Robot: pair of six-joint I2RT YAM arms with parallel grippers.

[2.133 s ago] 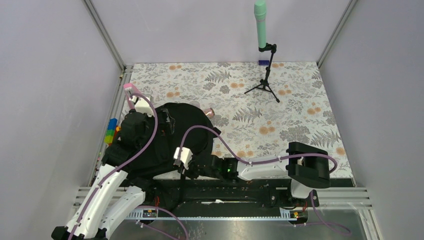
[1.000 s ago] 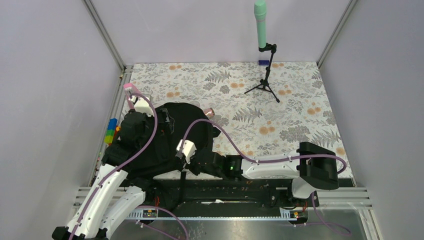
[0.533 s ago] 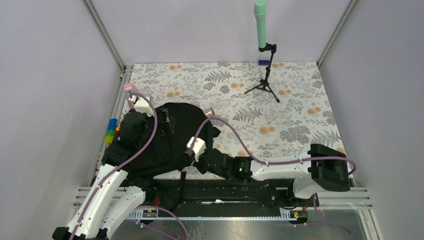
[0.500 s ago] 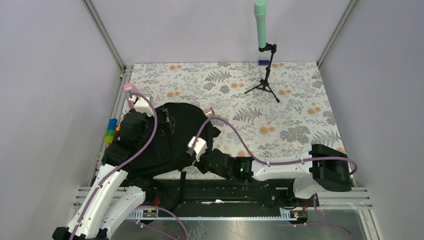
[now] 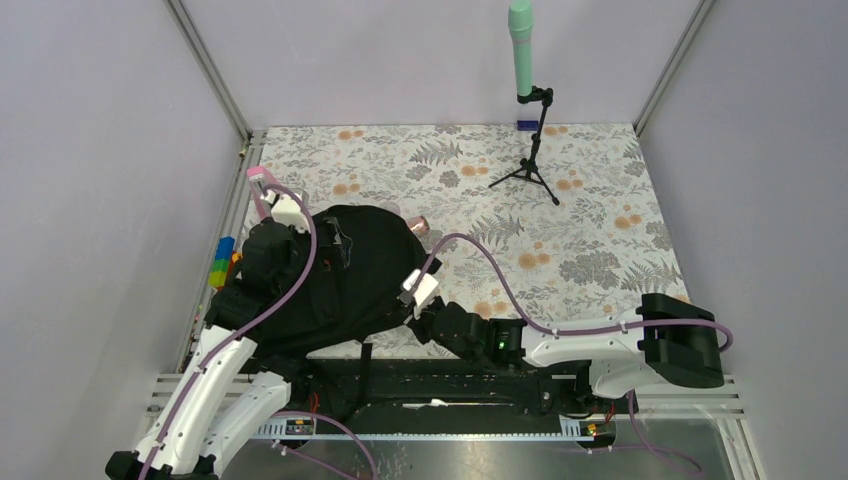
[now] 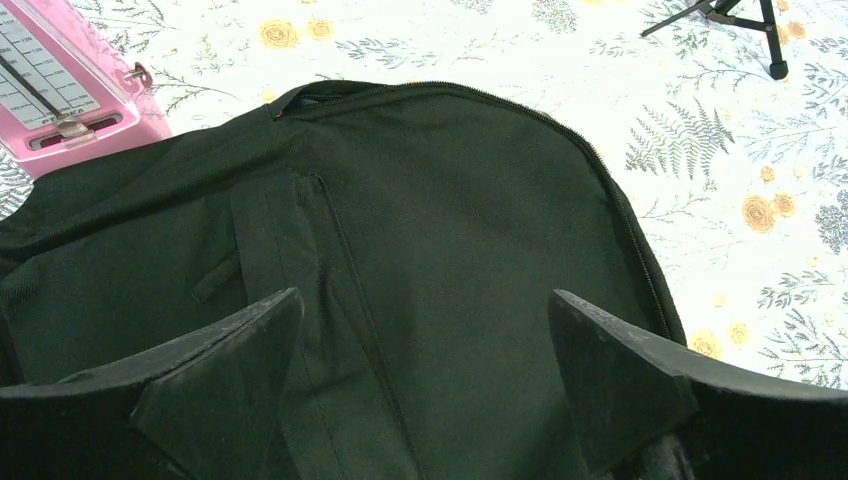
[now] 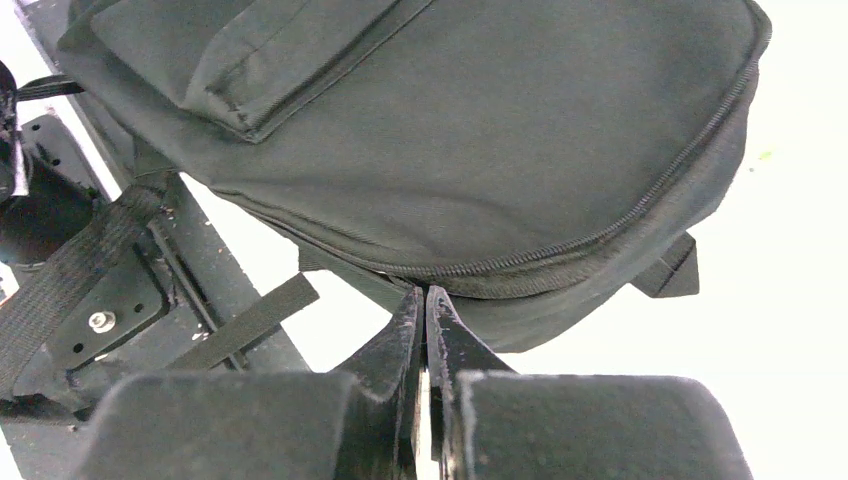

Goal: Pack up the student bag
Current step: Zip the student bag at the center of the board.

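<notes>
The right tool has its jaws pressed together, tips on the zip at the edge of the student bag just ahead; whether they pinch a pull is hidden. The left tool hangs spread wide above the bag. Likely working the zip: next, a steady drag along its track.

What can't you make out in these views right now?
- Right wrist: whether the right gripper pinches a zip pull; its shut fingertips cover that spot on the bag.
- All views: bag contents, hidden by fabric.
- Left wrist: pink item, cut off by the frame edge.
- Top: coloured blocks, partly behind the left arm.
</notes>
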